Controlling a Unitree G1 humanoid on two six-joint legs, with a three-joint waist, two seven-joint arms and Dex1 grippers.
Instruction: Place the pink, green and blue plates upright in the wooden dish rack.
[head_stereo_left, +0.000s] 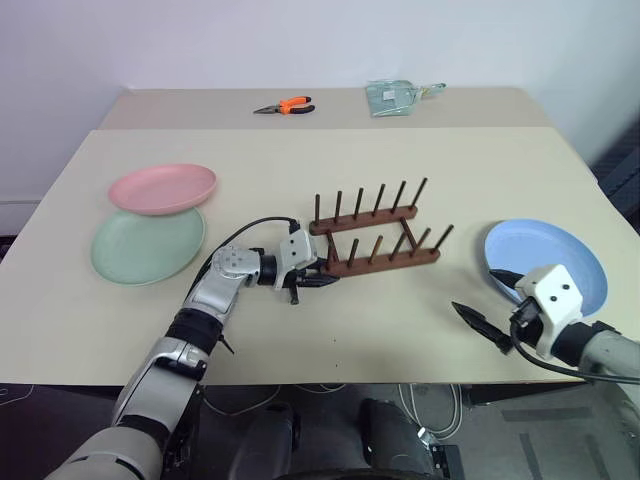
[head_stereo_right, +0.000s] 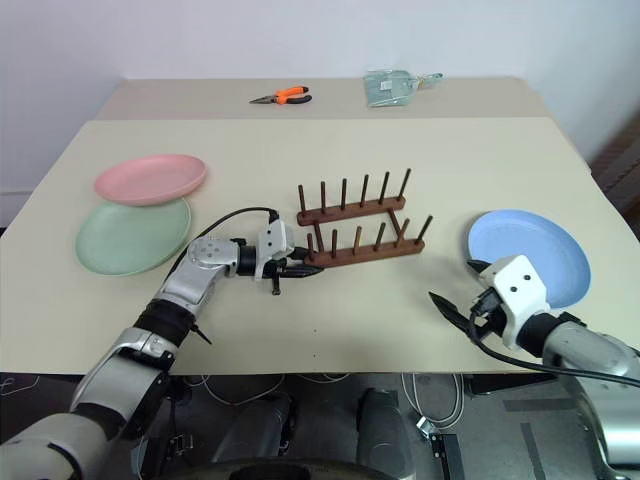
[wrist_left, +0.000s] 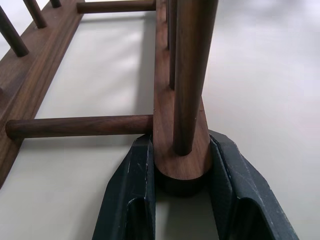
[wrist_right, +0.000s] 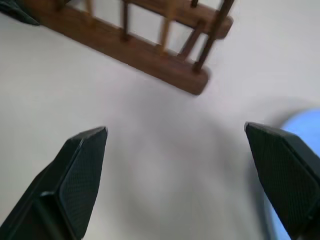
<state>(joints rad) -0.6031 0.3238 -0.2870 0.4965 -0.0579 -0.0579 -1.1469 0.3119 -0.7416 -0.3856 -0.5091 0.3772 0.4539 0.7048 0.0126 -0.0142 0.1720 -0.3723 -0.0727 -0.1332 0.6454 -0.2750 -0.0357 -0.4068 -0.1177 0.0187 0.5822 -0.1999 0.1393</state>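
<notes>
1. Left wrist view: left tool (wrist_left: 182, 165) has its two black fingers pressed on either side of the rounded end of one base rail of the wooden dish rack (head_stereo_left: 378, 234), just under the end peg. It is pinching the rail end; contact shows on both sides.

2. Head views: rack sits mid-worktop (head_stereo_left: 300, 150), pegs up, its long axis running roughly 8 to 2 o'clock. The left tool holds the end of the near rail, at the rack's 8 o'clock corner.

3. Plates, none in the rack yet:
   - pink plate (head_stereo_left: 163, 188) at about 10 o'clock from the rack, well apart, its near edge overlapping the green one.
   - green plate (head_stereo_left: 147, 245) just below it, flat on the worktop.
   - blue plate (head_stereo_left: 547, 262) at 3 o'clock from the rack, flat, near the worktop's right edge.

4. Right tool (head_stereo_left: 495, 300) hovers beside the blue plate's near-left rim, fingers spread wide, nothing between them (right wrist view confirms the gap).

5. Step in hand, as judged: steadying or repositioning the rack before any plate is loaded. Task barely begun.

6. Next move likely calls for: the right tool to leave the blue plate flat on the worktop and go to the rack's right end, so that both tools handle the rack.

7. Orange-handled pliers (head_stereo_left: 285, 106) and a clear packet (head_stereo_left: 397, 96) lie at the far edge, 12 o'clock; not involved.
</notes>
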